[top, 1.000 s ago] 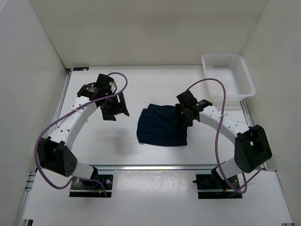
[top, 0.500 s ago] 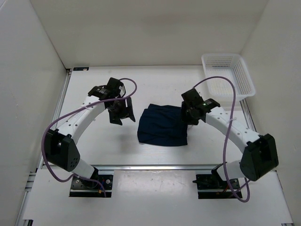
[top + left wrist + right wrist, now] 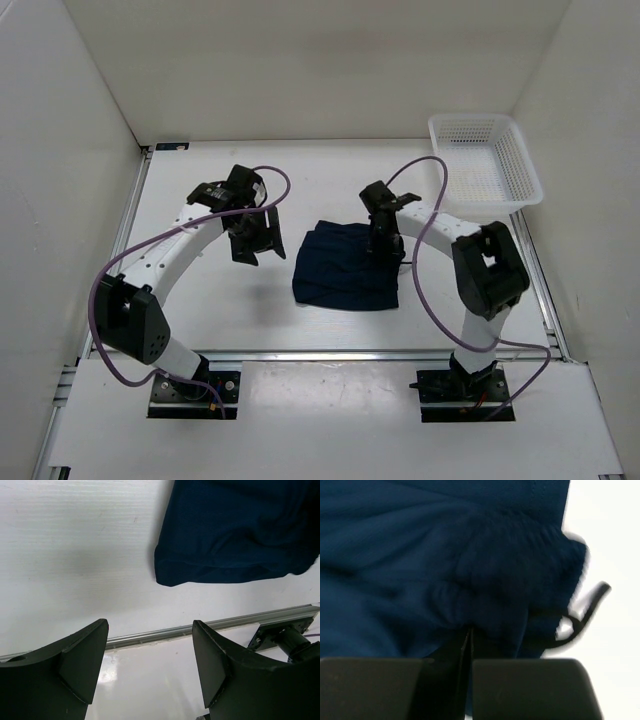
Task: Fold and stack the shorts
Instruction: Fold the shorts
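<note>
The shorts [image 3: 345, 265], dark navy and plain, are seen folded into a compact, roughly square bundle lying flat on the white tabletop [image 3: 330, 180]. The bundle's edges are slightly uneven, and a rounded folded corner is shown in the left wrist view [image 3: 235, 530].

The left gripper [image 3: 258, 238] is held just left of the shorts, apart from them and above the tabletop. Its fingers are spread wide, with nothing between them. In the left wrist view the left gripper [image 3: 150, 645] is framed over bare tabletop and a metal rail [image 3: 175, 632], with the shorts beyond the fingertips and not touched.

The right gripper [image 3: 383, 243] is placed at the far right corner of the shorts, pointing down onto the fabric. In the right wrist view the right gripper [image 3: 467, 635] is seen with its fingers pressed together, only a thin seam left between them. The shorts [image 3: 445, 555] fill most of that view, blurred, with the cloth puckered and gathered toward the fingertips. Whether a fold is actually pinched cannot be told. A black drawstring [image 3: 587, 605] sticks out from the right edge of the shorts onto the tabletop.

A white mesh basket [image 3: 520, 160] is seen well to the right of the shorts and farther back, in the corner.
</note>
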